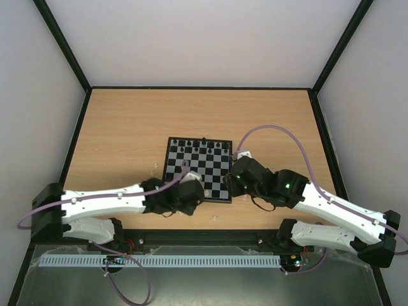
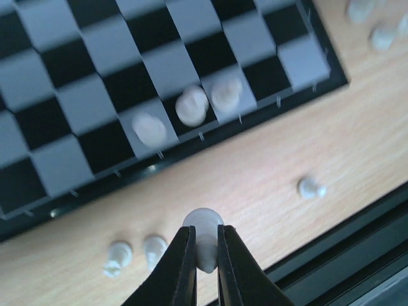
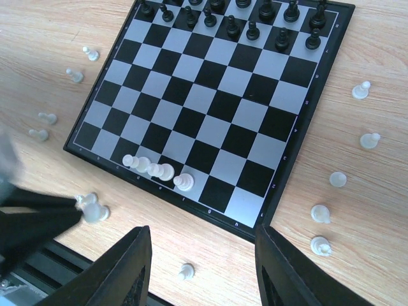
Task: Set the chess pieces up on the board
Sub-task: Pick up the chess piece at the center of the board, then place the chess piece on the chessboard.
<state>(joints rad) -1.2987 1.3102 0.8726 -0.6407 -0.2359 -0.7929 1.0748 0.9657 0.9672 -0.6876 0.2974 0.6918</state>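
The board lies mid-table, with black chess pieces filling its two far rows. Three white pieces stand on the near edge row, also seen in the left wrist view. My left gripper is shut on a white piece, held just above the wood in front of the board's near edge. My right gripper hangs open above the near right corner of the board. A single white pawn lies on the table far below its fingers, untouched.
Several loose white pieces lie on the wood right of the board and more lie left of it. Two lie beside my left fingers, another further right. The table's black front rail runs close behind.
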